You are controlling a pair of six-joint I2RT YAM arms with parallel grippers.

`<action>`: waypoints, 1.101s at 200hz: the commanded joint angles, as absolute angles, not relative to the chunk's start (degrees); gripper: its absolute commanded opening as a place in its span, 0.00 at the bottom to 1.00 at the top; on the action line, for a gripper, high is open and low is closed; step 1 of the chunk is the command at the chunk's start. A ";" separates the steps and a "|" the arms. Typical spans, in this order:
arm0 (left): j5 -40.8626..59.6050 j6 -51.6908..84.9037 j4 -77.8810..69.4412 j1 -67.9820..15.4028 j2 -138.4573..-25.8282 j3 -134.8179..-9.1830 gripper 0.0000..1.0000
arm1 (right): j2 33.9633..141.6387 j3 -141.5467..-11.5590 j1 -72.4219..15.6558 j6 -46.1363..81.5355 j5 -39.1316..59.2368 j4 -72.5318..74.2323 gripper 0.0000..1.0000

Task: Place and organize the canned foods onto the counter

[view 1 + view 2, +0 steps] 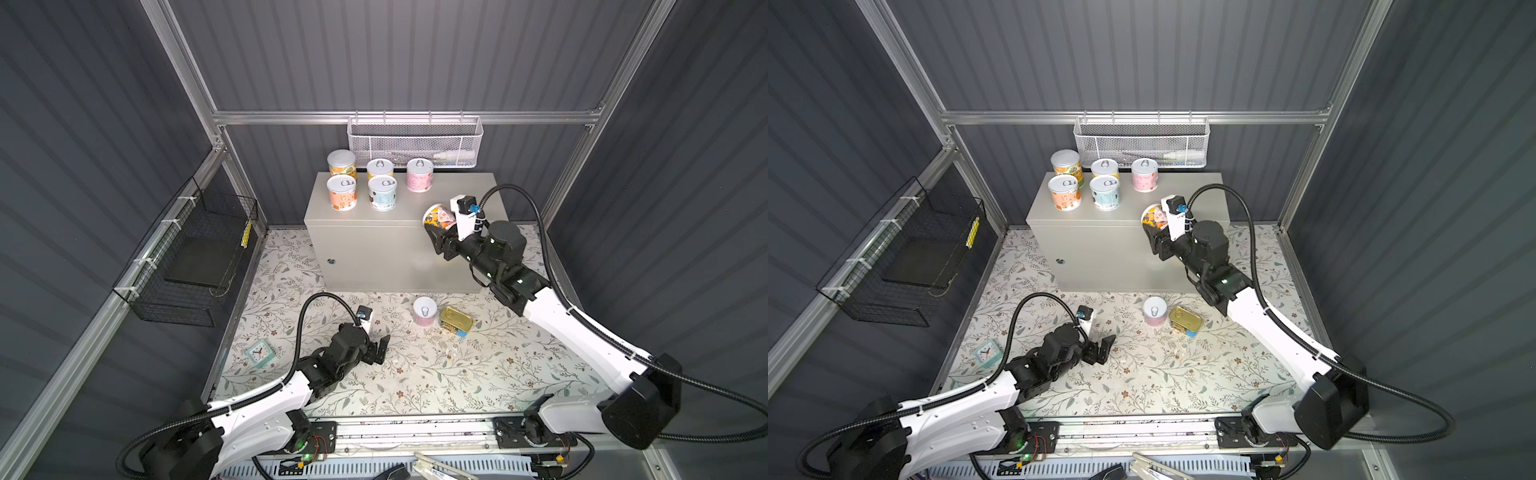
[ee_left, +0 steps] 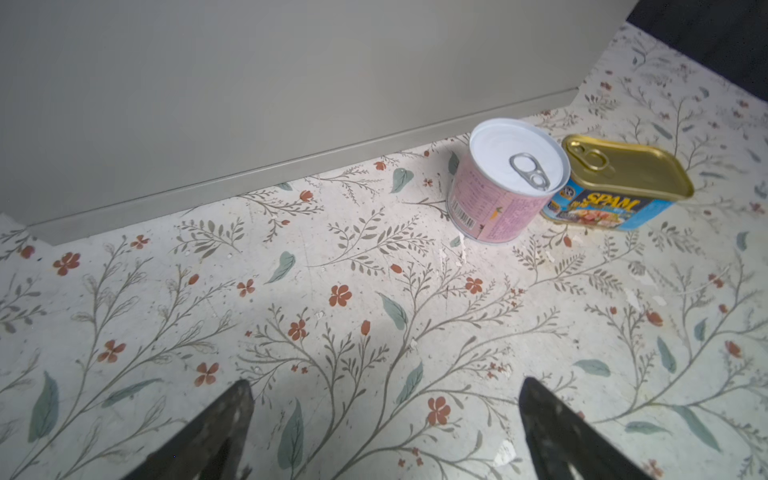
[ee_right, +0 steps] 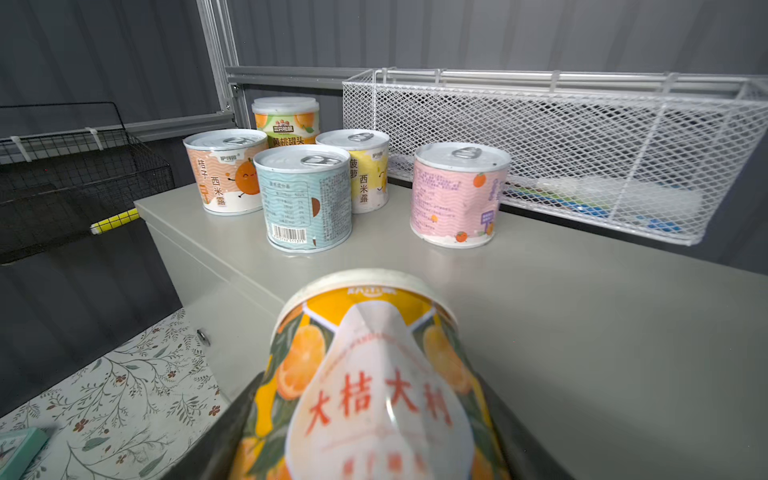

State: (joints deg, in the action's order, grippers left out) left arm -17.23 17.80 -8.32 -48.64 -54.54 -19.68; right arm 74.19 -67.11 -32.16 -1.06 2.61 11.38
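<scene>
Top views overhead, same scene; wrist views close, left facing floor, right facing counter (image 2: 208, 83) top

My left arm (image 1: 266, 405) lies low and stretched forward from its base, elbow bent, and my left gripper (image 1: 383, 348) hangs at its end with its two dark fingers (image 2: 226, 428) spread wide apart and nothing between them. My right arm (image 1: 582, 328) rises forward and inward in one long slope, the wrist lifted high. My right gripper (image 1: 437, 228) points about level and away from me, jaws closed on the sides of an orange-labelled can (image 3: 374, 374), which I hold tilted with its top end away from my wrist
</scene>
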 commanded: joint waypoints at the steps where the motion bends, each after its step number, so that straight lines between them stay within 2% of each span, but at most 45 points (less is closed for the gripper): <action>1: -18.87 28.82 0.00 -48.25 -48.58 -23.45 1.00 | 68.39 -64.52 -33.21 -0.46 2.92 15.10 0.57; 32: -14.38 36.86 8.76 -48.31 -41.62 -30.60 1.00 | 61.54 -58.85 -36.09 -2.07 4.16 13.83 0.57; 61: -8.99 40.57 12.46 -48.25 -41.28 -37.41 1.00 | 59.68 -54.06 -41.42 -6.85 2.42 14.00 0.58; 90: -1.27 46.31 6.25 -48.33 -44.20 -38.72 1.00 | 60.76 -51.79 -48.51 -12.53 -1.95 14.08 0.58; 113: 2.90 51.92 -1.69 -48.31 -45.17 -36.99 1.00 | 61.02 -50.18 -50.18 -11.57 -4.13 16.03 0.58; 165: 1.09 57.64 -11.94 -48.26 -43.71 -32.19 1.00 | 60.39 -46.05 -51.02 -7.80 -3.52 20.62 0.58; 220: 0.39 54.79 -11.61 -48.26 -45.36 -34.42 1.00 | 61.08 -43.79 -51.49 -5.29 -3.34 23.09 0.58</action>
